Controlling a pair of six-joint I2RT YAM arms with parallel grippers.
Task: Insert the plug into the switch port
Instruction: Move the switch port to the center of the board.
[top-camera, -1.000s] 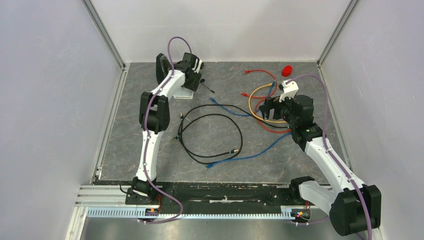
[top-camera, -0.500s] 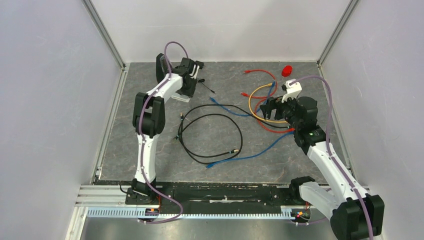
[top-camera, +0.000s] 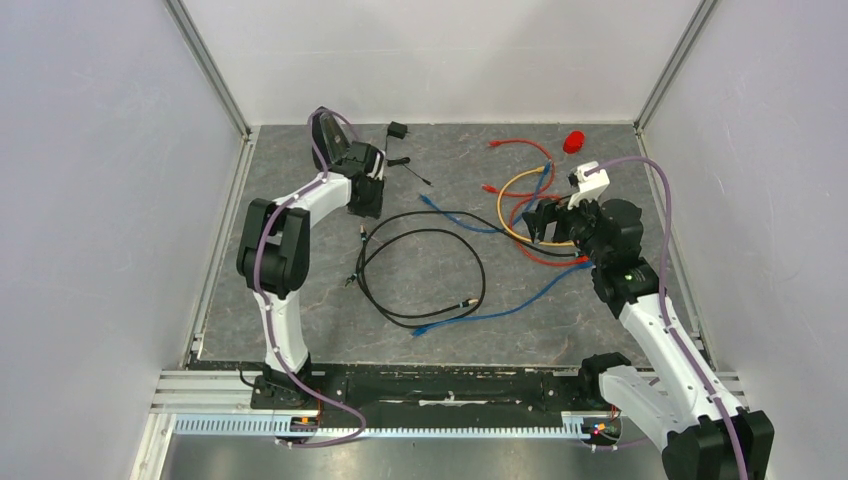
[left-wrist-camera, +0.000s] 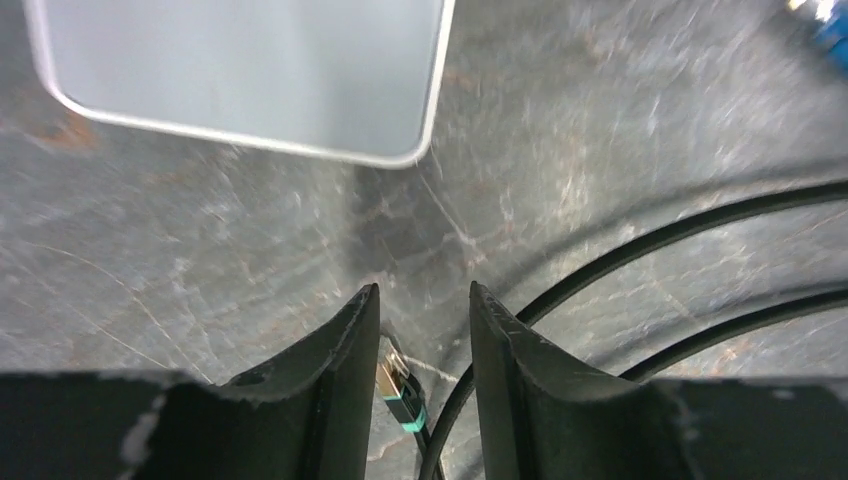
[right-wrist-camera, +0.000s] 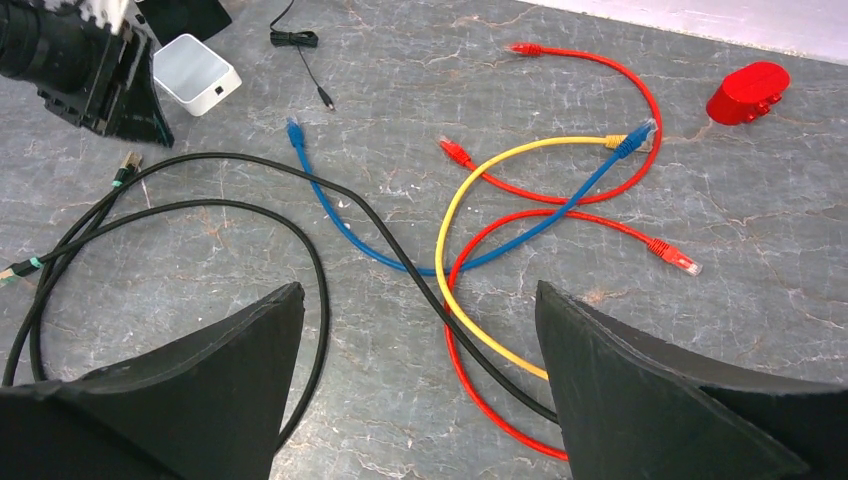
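On the grey marbled counter (top-camera: 520, 335) a yellow cable (right-wrist-camera: 438, 250), two red cables (right-wrist-camera: 657, 110) and a blue cable (right-wrist-camera: 310, 170) cross each other. A red cap-like object (right-wrist-camera: 747, 92) sits beyond them. At the far left are a black wedge-shaped device (right-wrist-camera: 190, 14) and a small black adapter (top-camera: 397, 130).

The top view looks down over the whole table (top-camera: 560, 330), while the left wrist peers closely at the pale box (left-wrist-camera: 240, 70), shared distantly with the right wrist view.
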